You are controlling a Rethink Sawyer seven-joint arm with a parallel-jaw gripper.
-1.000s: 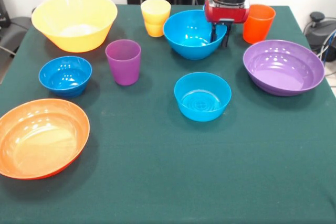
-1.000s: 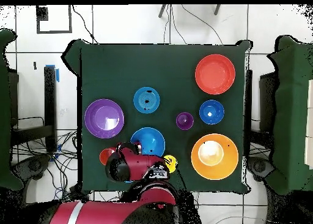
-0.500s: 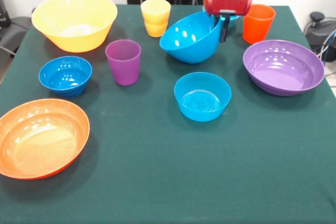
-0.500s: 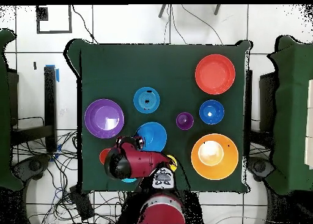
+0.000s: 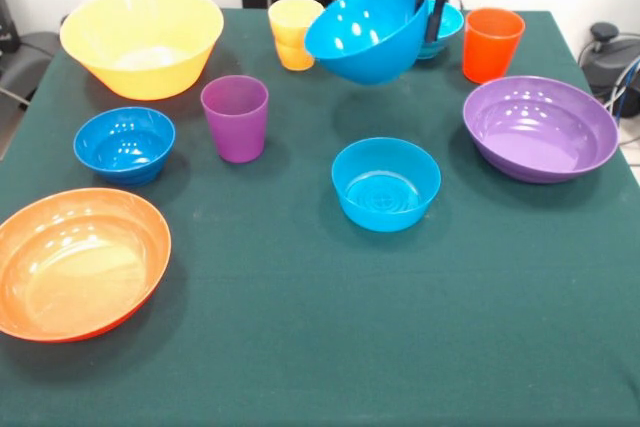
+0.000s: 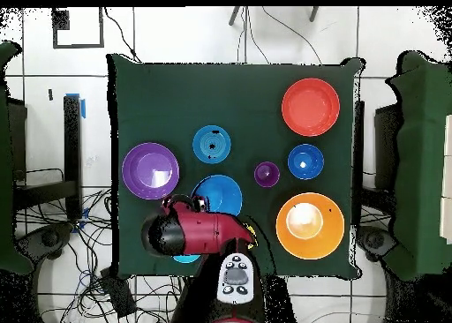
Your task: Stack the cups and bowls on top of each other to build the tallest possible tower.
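My gripper (image 5: 424,7) is shut on the rim of a mid-blue bowl (image 5: 365,32) and holds it tilted above the table's far side. From overhead the bowl (image 6: 217,194) shows beside the red arm head (image 6: 185,234). A small cyan bowl (image 5: 447,27) sits just behind the gripper. The orange cup (image 5: 492,44) stands to its right and the yellow cup (image 5: 296,32) to its left. The purple cup (image 5: 235,117) stands left of centre. A second mid-blue bowl (image 5: 386,183) sits in the middle. No tower stands.
The large yellow bowl (image 5: 142,39) is at the far left, the small dark blue bowl (image 5: 124,143) below it, and the wide orange bowl (image 5: 78,259) at the near left. The wide purple bowl (image 5: 540,127) is at the right.
The gripper has risen with the mid-blue bowl, which went from flat on the table to tilted and then lifted off it. The small cyan bowl behind has come into view.
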